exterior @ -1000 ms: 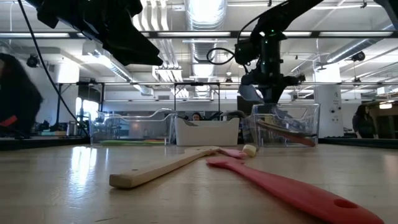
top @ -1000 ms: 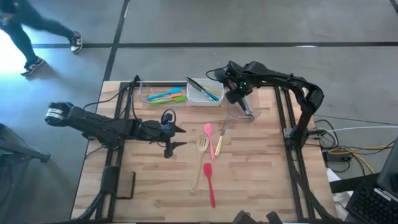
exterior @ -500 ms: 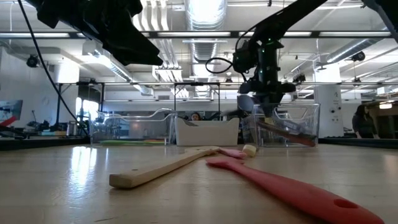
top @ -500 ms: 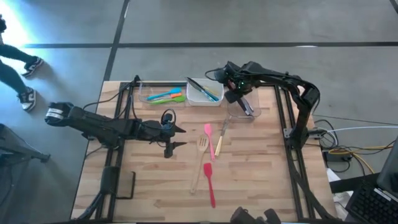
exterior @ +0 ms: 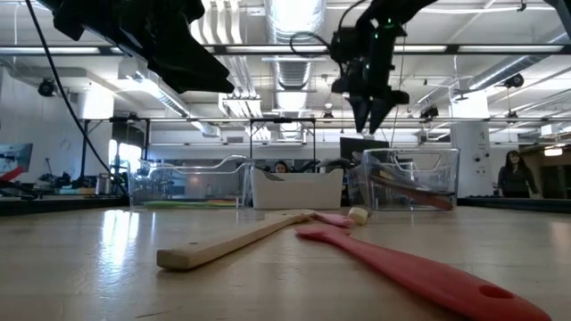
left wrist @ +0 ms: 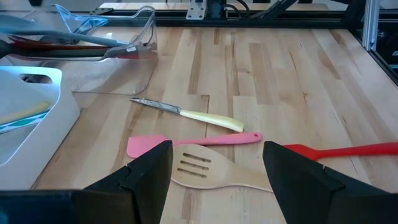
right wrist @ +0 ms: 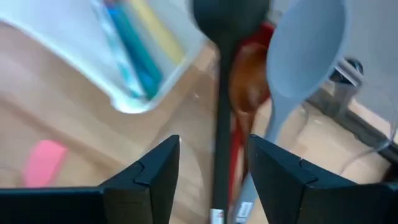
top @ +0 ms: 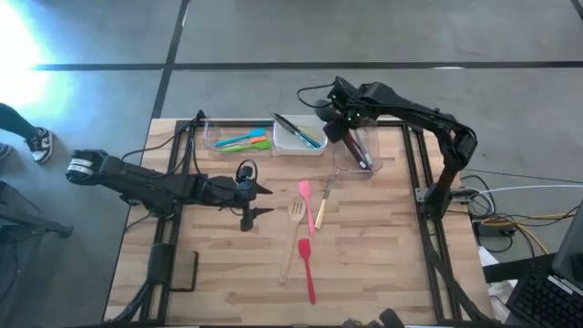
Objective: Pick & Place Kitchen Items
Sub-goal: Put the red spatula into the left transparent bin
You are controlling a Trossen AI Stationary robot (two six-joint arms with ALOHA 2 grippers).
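Note:
My right gripper (top: 335, 128) (exterior: 369, 123) hangs open, pointing down above the right clear tub (top: 357, 155) (exterior: 410, 178), and holds nothing. In that tub lie a black spoon (right wrist: 219, 93), a grey spoon (right wrist: 298, 56) and a red utensil (right wrist: 245, 87). On the bare wood lie a pink spatula (top: 305, 193) (left wrist: 186, 142), a wooden slotted spatula (top: 293, 228) (left wrist: 211, 171), a red spatula (top: 307, 266) (left wrist: 348, 151) and a cream-handled knife (top: 323, 202) (left wrist: 186, 113). My left gripper (top: 260, 200) (left wrist: 214, 180) waits open, just left of them.
A white tub (top: 299, 135) (right wrist: 93, 37) holding teal and yellow utensils stands left of the clear one. Farther left, another clear tub (top: 239, 138) holds teal, orange and green utensils. All three line the table's far edge. Bare wood lies toward the near edge.
My right gripper has risen up and sideways from the right clear tub and opened its fingers on the way. The utensils stay lying in the tub. My left arm has kept still.

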